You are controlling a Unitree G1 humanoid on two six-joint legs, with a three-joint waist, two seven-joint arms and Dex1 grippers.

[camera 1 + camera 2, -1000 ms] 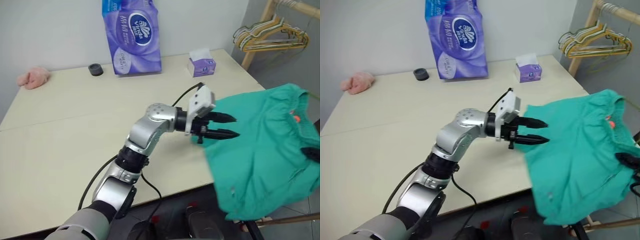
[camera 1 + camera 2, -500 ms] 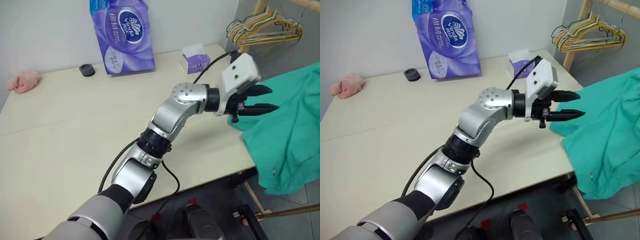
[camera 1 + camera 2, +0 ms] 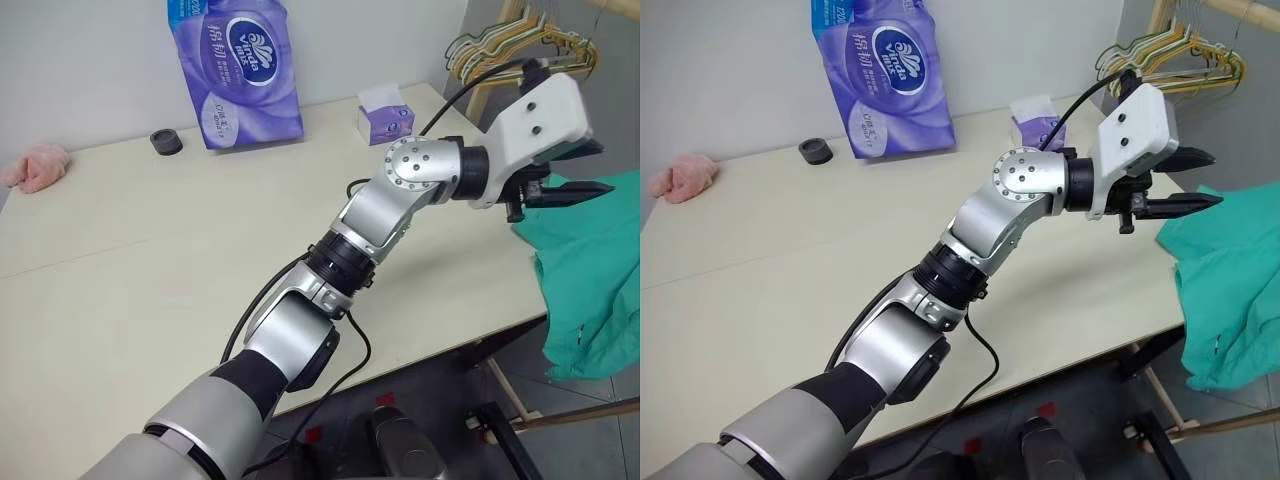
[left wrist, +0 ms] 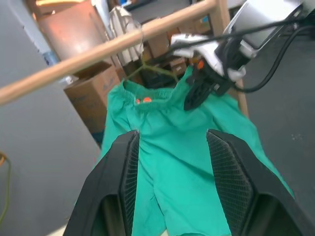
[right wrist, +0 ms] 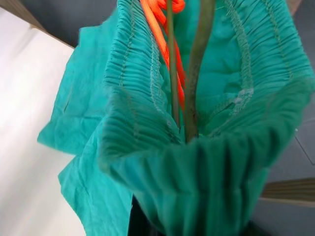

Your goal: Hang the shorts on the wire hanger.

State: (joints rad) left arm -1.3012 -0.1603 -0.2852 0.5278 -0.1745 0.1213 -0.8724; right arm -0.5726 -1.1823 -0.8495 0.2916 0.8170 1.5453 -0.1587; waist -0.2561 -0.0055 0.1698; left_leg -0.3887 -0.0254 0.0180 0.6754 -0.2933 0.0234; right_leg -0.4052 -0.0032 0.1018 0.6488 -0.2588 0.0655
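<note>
Beyond the table's (image 3: 200,240) right edge I keep the right gripper (image 4: 197,93) clamped on the shorts' (image 4: 172,147) waistband, wire hanger (image 5: 194,73) threaded inside, so they hang free under the wooden rail (image 4: 103,49), while my left gripper (image 3: 1175,180), fingers half spread and empty, hovers alongside to help.

On the tall purple plastic pack of paper tissue (image 3: 238,68), which stands upright at the far side of the pale counter (image 3: 120,260), a dark blue oval sign carries the white brand word "Vinda". The blue strip along the pack's left edge has white characters that are too small to read. The small purple tissue box (image 3: 384,117) near the far right corner of the counter has a print that cannot be read.
</note>
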